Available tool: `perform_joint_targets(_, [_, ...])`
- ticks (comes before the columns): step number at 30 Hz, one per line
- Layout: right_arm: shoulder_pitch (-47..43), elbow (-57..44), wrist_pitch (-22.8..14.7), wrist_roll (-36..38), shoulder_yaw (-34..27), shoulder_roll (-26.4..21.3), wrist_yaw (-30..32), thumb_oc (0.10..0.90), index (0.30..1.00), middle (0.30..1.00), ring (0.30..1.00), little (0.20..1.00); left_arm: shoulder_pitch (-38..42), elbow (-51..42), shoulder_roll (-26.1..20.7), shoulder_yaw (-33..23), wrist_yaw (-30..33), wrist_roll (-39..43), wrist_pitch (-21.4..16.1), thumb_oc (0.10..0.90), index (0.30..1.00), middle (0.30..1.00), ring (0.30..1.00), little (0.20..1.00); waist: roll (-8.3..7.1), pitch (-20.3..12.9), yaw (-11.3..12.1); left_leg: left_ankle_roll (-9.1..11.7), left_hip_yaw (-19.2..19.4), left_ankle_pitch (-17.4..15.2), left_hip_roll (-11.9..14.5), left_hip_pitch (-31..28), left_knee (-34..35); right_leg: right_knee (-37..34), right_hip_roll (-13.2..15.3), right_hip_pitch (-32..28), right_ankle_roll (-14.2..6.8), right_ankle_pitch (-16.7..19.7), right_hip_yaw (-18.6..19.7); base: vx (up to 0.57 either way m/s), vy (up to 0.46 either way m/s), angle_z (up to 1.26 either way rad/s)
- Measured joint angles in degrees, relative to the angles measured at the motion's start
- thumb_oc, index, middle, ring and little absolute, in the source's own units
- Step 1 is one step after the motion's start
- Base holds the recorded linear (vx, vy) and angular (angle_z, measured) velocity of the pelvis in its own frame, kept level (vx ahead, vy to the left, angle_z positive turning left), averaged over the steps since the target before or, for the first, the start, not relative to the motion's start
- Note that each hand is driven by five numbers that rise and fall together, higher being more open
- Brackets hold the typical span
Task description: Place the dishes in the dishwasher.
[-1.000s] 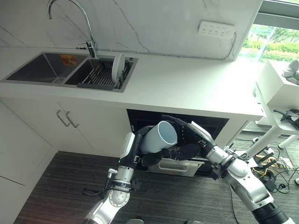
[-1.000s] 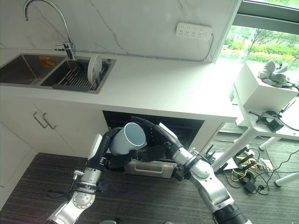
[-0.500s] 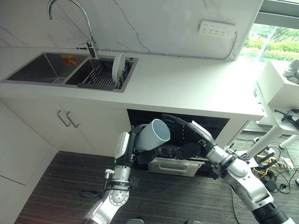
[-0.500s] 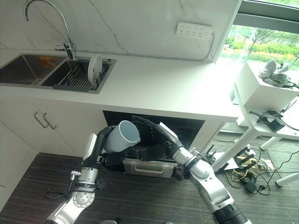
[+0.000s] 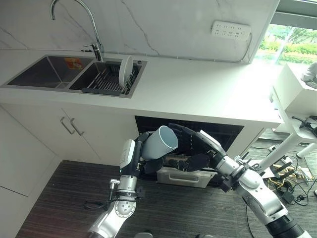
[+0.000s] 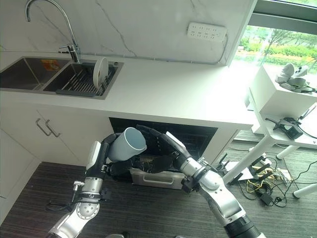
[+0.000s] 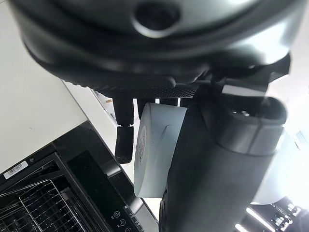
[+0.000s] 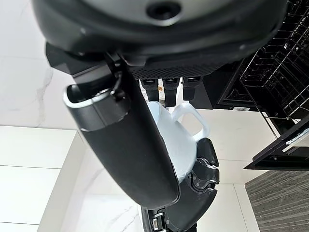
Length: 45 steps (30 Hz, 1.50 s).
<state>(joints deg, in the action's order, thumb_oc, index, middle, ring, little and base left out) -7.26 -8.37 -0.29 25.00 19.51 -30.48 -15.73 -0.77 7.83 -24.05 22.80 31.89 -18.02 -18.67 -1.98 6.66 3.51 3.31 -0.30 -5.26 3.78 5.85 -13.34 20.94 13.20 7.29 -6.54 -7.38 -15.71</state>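
Note:
A pale blue mug (image 5: 161,143) is tilted with its mouth up and to the right, and my left hand (image 5: 142,148) is shut round its body. In the left wrist view the mug (image 7: 154,150) sits between the thumb (image 7: 217,169) and the fingers. My right hand (image 5: 198,159) is open just right of the mug, fingers stretched out behind its rim. In the right wrist view the mug's (image 8: 178,133) handle faces that hand. Both hands hover before the open dishwasher (image 5: 225,133), above its pulled-out rack (image 5: 185,177).
A white plate (image 5: 125,72) stands in the drying rack (image 5: 101,79) in the right basin of the sink (image 5: 44,72), right of the faucet (image 5: 91,25). The white countertop (image 5: 198,89) overhangs the dishwasher. Cabinet doors with handles (image 5: 72,126) lie left; a white table (image 5: 297,99) stands right.
My left hand has drawn the mug slightly left and tipped its mouth further up. The right hand's fingers have barely moved.

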Motion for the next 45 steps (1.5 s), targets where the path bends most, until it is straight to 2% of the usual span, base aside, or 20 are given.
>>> perform_joint_targets(5, [0.0,0.1,1.0,1.1,0.3,0.9,0.7,0.8,0.9,0.9,0.9,0.9,0.1,0.0,-0.3,0.0,-1.1,-0.9,-0.1,0.4,0.3,0.3,0.3,0.3,0.68,0.4,0.0,0.0,0.0,0.0,0.0,0.0,0.1,0.0,0.1,0.0,0.1,0.1,-0.1,0.0,0.0,0.0])
perform_joint_targets(20, [0.0,0.1,1.0,2.4,0.5,2.7,2.2,0.8,0.9,0.9,0.9,0.9,0.2,-0.7,-2.1,-0.2,-3.0,-0.9,-0.2,0.4,0.3,0.3,0.3,0.3,1.12,0.7,0.0,0.0,0.1,0.0,-0.1,-0.9,0.5,0.0,0.1,-0.7,0.1,-0.1,-0.1,0.0,0.0,0.0])
perform_joint_targets(40, [0.0,0.1,1.3,2.7,0.8,3.1,1.6,0.8,0.9,0.9,0.9,0.9,0.2,-1.8,-2.3,-2.1,-6.5,-0.9,-3.4,0.4,0.3,0.3,0.3,0.3,1.51,0.6,0.0,0.0,0.1,0.0,-0.1,-1.0,0.7,0.2,0.3,-0.8,0.1,-0.3,-0.3,0.0,0.0,0.0])
perform_joint_targets(42, [0.0,0.1,1.3,2.7,0.9,3.1,1.5,0.654,0.681,0.681,0.681,0.681,0.2,-1.8,-2.3,-2.4,-6.6,-0.8,-3.5,0.4,0.3,0.3,0.3,0.3,1.52,0.6,0.0,0.0,0.1,0.0,-0.1,-1.0,0.7,0.2,0.3,-0.8,0.1,-0.3,-0.3,0.0,0.0,0.0])
perform_joint_targets(43, [-0.1,0.1,1.3,2.7,0.9,3.1,1.5,0.4,0.3,0.3,0.3,0.3,0.2,-1.8,-2.4,-2.5,-6.9,-0.8,-3.7,0.4,0.3,0.3,0.3,0.3,1.52,0.6,0.1,0.0,0.1,0.0,-0.1,-1.0,0.7,0.2,0.3,-0.8,0.1,-0.3,-0.3,0.0,0.0,0.0])
perform_joint_targets(45, [0.0,0.1,1.3,2.7,0.9,3.1,1.7,0.4,0.3,0.3,0.3,0.3,0.2,-1.8,-2.8,-2.8,-7.5,-0.8,-4.0,0.4,0.3,0.3,0.3,0.3,1.52,0.6,0.1,0.0,0.1,0.0,-0.1,-1.0,0.7,0.2,0.3,-0.8,0.1,-0.3,-0.3,0.0,0.0,0.0])
